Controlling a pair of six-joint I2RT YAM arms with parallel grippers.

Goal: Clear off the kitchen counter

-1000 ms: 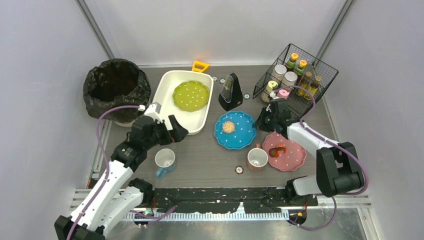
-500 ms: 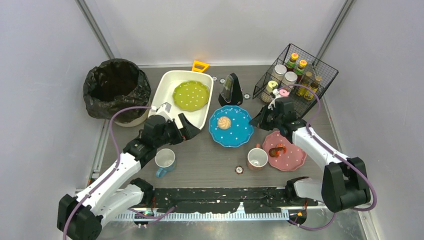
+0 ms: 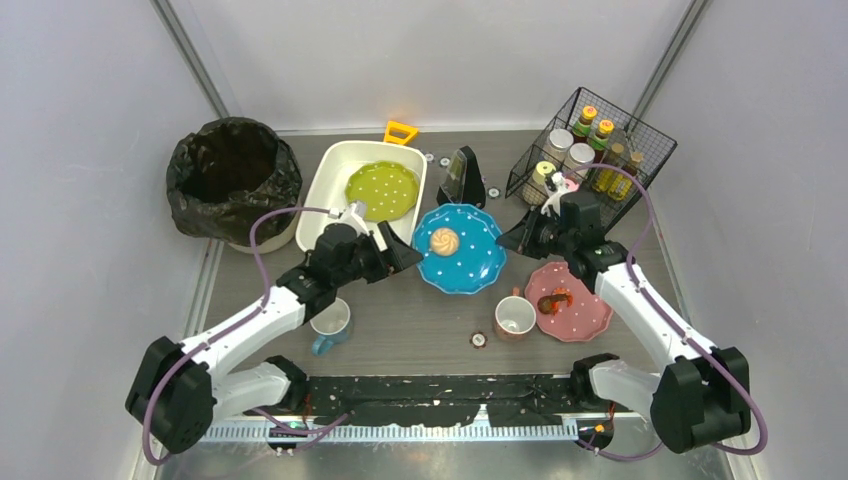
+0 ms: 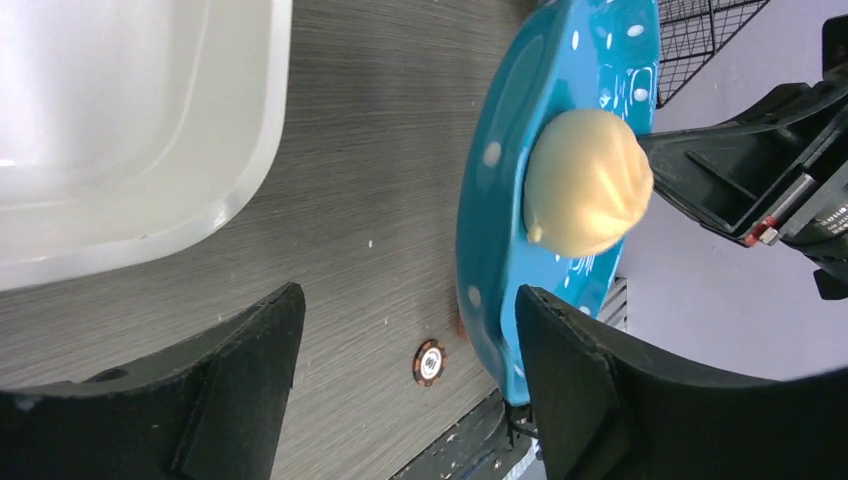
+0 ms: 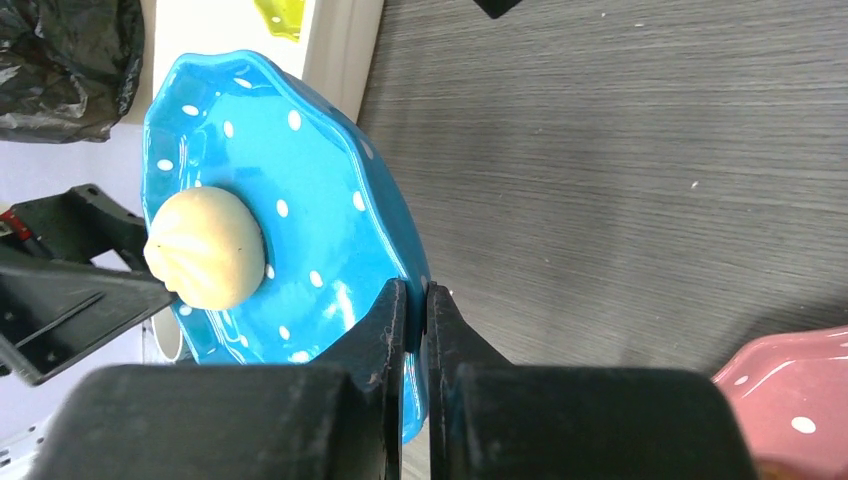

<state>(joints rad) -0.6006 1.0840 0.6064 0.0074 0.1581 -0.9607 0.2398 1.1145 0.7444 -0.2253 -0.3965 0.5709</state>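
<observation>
Item: the kitchen counter, a dark wood-grain tabletop that carries most of what we list below. Above its centre, held in the air, is a blue scalloped ceramic plate with white dots, bearing a cream round steamed bun. The right gripper is pinched tight on the plate's rim at its 3 o'clock edge. The left gripper stands wide, with only bare counter between its jaws and one finger just beside the plate's 9 o'clock rim. At 11 o'clock is a white rectangular tub holding a green dotted plate. At 10 o'clock is a black-bagged bin, and at 4 o'clock a pink scalloped plate. Hazards, in our judgement:
- The hold is a thin edge pinch, so the plate may pivot or slip.
- Any tilt could roll the loose bun onto the counter.
- The left finger, so close, could nudge the rim and jar it free.
- Both arms converge on one plate and may collide.
</observation>
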